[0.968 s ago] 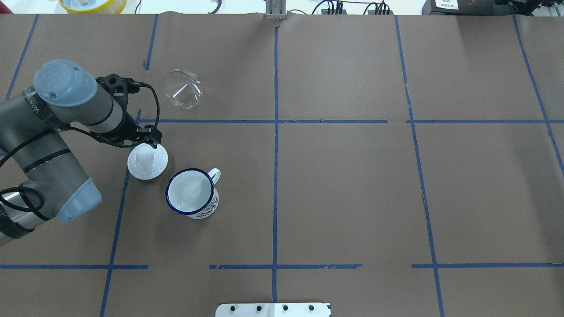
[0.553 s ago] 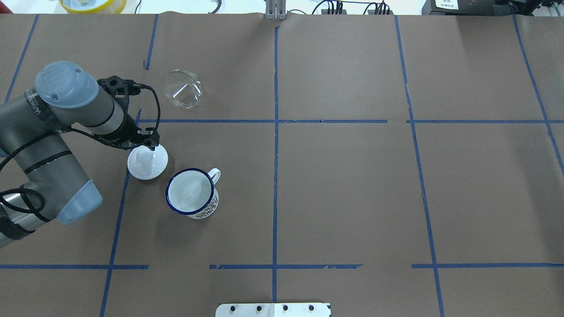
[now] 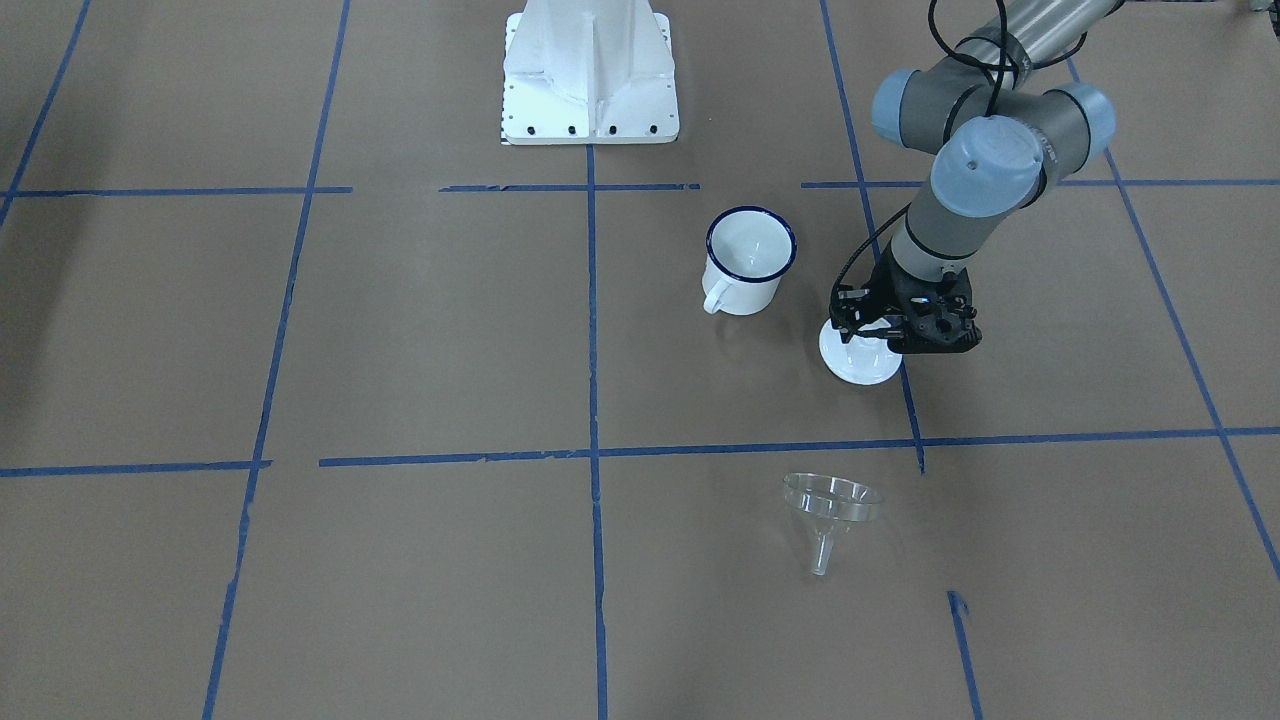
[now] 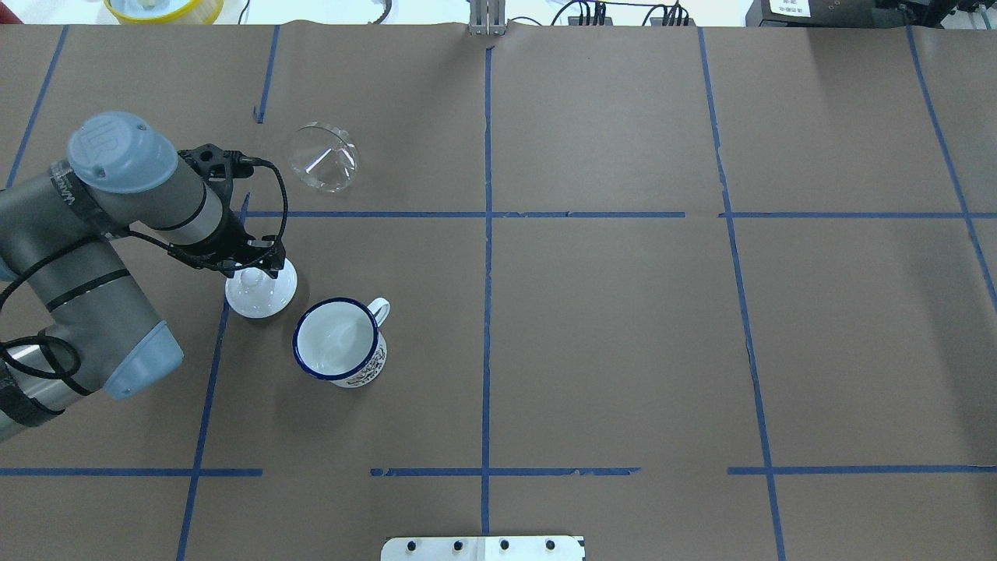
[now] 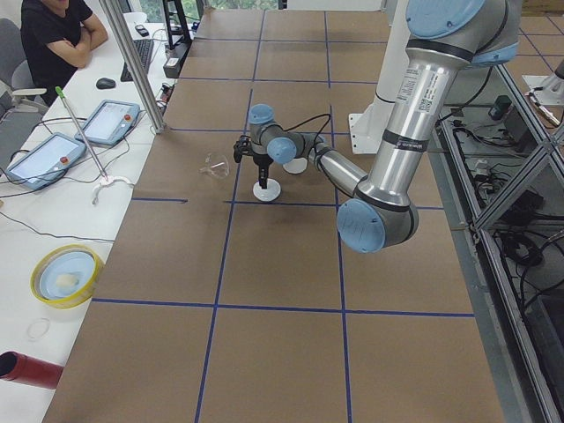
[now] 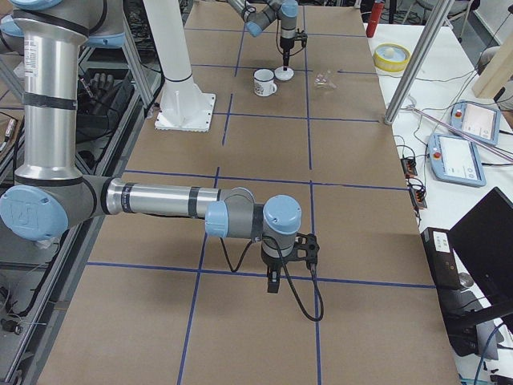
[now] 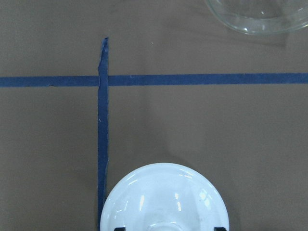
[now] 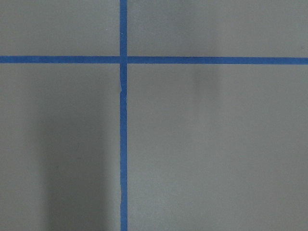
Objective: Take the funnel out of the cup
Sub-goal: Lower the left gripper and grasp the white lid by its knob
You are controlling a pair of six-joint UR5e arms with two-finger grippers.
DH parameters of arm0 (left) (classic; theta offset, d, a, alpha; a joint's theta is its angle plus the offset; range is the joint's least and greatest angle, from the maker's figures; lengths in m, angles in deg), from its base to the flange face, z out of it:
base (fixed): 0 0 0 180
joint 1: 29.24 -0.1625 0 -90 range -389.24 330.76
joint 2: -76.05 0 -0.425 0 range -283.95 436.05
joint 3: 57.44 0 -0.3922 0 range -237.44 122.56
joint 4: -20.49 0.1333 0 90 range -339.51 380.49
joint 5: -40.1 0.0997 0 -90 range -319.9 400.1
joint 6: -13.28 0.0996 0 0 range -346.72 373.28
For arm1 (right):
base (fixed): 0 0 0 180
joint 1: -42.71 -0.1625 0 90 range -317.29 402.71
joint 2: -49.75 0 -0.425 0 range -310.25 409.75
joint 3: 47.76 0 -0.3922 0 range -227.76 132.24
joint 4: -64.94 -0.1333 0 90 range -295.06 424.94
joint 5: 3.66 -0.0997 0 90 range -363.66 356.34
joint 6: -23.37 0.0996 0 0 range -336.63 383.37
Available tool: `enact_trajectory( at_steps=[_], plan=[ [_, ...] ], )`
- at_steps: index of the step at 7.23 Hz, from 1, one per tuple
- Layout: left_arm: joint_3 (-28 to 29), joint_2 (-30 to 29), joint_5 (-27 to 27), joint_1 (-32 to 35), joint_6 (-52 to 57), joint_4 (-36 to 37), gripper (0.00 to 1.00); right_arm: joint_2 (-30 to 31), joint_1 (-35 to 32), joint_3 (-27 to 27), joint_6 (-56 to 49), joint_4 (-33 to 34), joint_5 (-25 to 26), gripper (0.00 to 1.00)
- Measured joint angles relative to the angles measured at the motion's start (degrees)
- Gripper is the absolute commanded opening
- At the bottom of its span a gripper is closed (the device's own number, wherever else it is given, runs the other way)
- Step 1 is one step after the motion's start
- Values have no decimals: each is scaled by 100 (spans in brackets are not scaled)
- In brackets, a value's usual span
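The clear funnel (image 4: 323, 156) stands upright on the brown paper, apart from the cup; it also shows in the front view (image 3: 830, 505) and at the top of the left wrist view (image 7: 260, 14). The cup (image 4: 339, 340), a white mug with a dark blue rim, stands upright and empty (image 3: 750, 260). My left gripper (image 4: 253, 269) is open and points down over a round white knobbed lid (image 4: 261, 296), its fingertips either side of the knob (image 7: 168, 229). My right gripper (image 6: 272, 285) shows only in the exterior right view, low over bare paper; I cannot tell its state.
Blue tape lines grid the paper-covered table (image 4: 623, 351). The white robot base (image 3: 590, 70) stands behind the cup. A yellow bowl (image 4: 163, 8) and cables sit beyond the far edge. An operator (image 5: 53, 35) sits by the side bench.
My left gripper has moved towards the robot and lower, from beside the lid's far edge to over its knob. The funnel, the cup and the lid have not moved.
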Motion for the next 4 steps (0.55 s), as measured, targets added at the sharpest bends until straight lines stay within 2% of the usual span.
enact_trajectory(
  at_steps=[4],
  plan=[
    [62,-3,-27,-26,12,1,52,0,0,0,0,0,0,100]
  ],
)
